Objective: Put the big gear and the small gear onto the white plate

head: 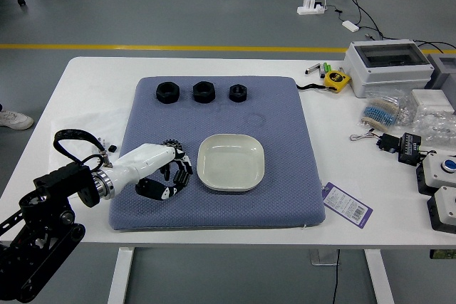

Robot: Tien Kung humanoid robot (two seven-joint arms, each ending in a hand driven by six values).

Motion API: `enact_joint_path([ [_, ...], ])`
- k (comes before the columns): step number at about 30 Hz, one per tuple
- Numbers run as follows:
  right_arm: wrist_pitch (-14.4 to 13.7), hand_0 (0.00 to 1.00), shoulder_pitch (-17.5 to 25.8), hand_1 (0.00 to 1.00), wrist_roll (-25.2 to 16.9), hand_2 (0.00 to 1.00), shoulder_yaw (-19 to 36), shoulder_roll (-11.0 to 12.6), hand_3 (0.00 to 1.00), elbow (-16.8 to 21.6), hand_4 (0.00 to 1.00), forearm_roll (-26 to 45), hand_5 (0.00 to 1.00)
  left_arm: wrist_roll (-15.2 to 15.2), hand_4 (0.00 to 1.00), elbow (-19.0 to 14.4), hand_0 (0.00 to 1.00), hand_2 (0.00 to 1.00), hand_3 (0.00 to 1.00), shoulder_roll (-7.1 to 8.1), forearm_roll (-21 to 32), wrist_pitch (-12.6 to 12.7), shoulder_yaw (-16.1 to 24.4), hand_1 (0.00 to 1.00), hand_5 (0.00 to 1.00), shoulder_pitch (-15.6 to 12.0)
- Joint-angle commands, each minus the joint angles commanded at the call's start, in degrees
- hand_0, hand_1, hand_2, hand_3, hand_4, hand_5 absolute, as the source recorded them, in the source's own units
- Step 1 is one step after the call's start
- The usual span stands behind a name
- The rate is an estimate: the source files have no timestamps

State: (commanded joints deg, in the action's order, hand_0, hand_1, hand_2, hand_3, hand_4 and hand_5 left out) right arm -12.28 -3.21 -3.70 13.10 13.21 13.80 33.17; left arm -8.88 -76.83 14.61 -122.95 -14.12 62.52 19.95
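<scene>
My left hand (169, 177) reaches in from the left, low over the blue mat, just left of the white plate (231, 162). It is black with a white back. Whether it holds anything is hidden from above. One dark toothed gear (171, 143) shows only its far edge past the hand's back; the rest is covered. No second gear can be made out. Nothing lies on the plate.
Three black nuts, the leftmost at the mat's far left (167, 92), form a row beyond the plate. A yellow tape measure (336, 80), a grey-white box (389, 65) and a purple-edged label (347, 205) lie to the right.
</scene>
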Motion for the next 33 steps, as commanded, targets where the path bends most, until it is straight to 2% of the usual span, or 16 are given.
enact_joint_path([
  [1, 0.0, 0.643, 0.0, 0.646, 0.0, 0.733, 0.0, 0.0, 0.598, 0.0, 0.86, 0.0, 0.73, 0.0, 0.516, 0.1, 0.389, 0.414, 0.447, -0.18, 0.0, 0.1, 0.0, 0.371, 0.002, 0.1],
  [2, -0.1, 0.643, -0.1, 0.646, 0.1, 0.733, 0.1, 0.0, 0.598, 0.0, 0.86, -0.3, 0.73, -0.3, 0.516, 0.5, 0.389, 0.414, 0.447, -1.51, 0.3, 0.6, -0.3, 0.371, 0.002, 1.0],
  [6, -0.3, 0.642, -0.3, 0.646, 0.2, 0.732, 0.2, 0.0, 0.598, 0.0, 0.859, -0.7, 0.73, -0.9, 0.494, 1.5, 0.376, 0.409, 0.443, -4.35, 0.6, 1.6, -1.5, 0.366, 0.002, 3.3],
  [10, -0.4, 0.642, -0.5, 0.646, 0.1, 0.732, 0.3, 0.0, 0.598, 0.1, 0.859, -0.7, 0.73, -1.5, 0.494, 3.3, 0.376, 0.409, 0.443, -6.03, 1.0, 2.6, -3.2, 0.366, 0.002, 6.0],
  [11, -0.4, 0.642, -0.5, 0.645, 0.2, 0.732, 0.3, 0.0, 0.596, 0.1, 0.859, -0.8, 0.729, -1.6, 0.407, 3.7, 0.379, 0.426, 0.466, -6.32, 1.0, 2.8, -3.6, 0.378, 0.002, 6.5],
  [16, -0.6, 0.642, -0.7, 0.645, 0.2, 0.732, 0.4, 0.0, 0.596, 0.1, 0.859, -0.9, 0.729, -2.2, 0.407, 6.8, 0.379, 0.426, 0.466, -7.55, 1.6, 4.0, -6.3, 0.378, 0.002, 10.3],
  [17, -0.7, 0.643, -0.7, 0.645, 0.2, 0.732, 0.5, 0.0, 0.595, 0.1, 0.857, -1.1, 0.729, -2.1, 0.495, 7.6, 0.392, 0.53, 0.531, -7.77, 1.5, 4.1, -6.9, 0.486, 0.002, 11.2],
  [22, -0.8, 0.643, -0.8, 0.645, 0.2, 0.732, 0.6, 0.1, 0.595, 0.2, 0.857, -1.4, 0.729, -0.5, 0.495, 10.2, 0.392, 0.53, 0.531, -8.65, 0.4, 4.4, -7.3, 0.486, 0.002, 13.8],
  [23, -0.8, 0.642, -0.8, 0.645, 0.2, 0.731, 0.6, 0.1, 0.595, 0.2, 0.857, -1.3, 0.728, -0.2, 0.958, 10.7, 0.667, 0.836, 0.766, -8.83, 0.3, 4.6, -7.2, 0.775, 0.002, 14.1],
  [26, -0.8, 0.642, -0.8, 0.645, 0.1, 0.731, 0.5, 0.1, 0.595, 0.2, 0.857, -1.2, 0.728, 0.6, 0.958, 11.5, 0.667, 0.836, 0.766, -9.16, 0.0, 5.5, -6.9, 0.775, 0.002, 14.6],
  [28, -0.8, 0.642, -0.9, 0.645, 0.0, 0.731, 0.3, 0.1, 0.595, 0.2, 0.857, -0.8, 0.728, 1.0, 0.958, 11.6, 0.667, 0.836, 0.766, -9.14, -0.2, 7.5, -6.7, 0.775, 0.002, 14.6],
  [29, -0.8, 0.641, -0.9, 0.644, -0.1, 0.732, 0.2, 0.1, 0.595, 0.2, 0.856, -0.6, 0.728, 1.1, 0.998, 11.6, 0.794, 0.905, 0.789, -9.07, -0.3, 8.5, -6.5, 0.862, 0.042, 14.5],
  [33, -0.7, 0.641, -0.9, 0.644, -0.2, 0.732, 0.2, 0.2, 0.595, 0.2, 0.856, -0.4, 0.728, 1.4, 0.998, 11.6, 0.794, 0.905, 0.789, -8.79, 0.4, 9.8, -5.7, 0.862, 0.042, 14.2],
])
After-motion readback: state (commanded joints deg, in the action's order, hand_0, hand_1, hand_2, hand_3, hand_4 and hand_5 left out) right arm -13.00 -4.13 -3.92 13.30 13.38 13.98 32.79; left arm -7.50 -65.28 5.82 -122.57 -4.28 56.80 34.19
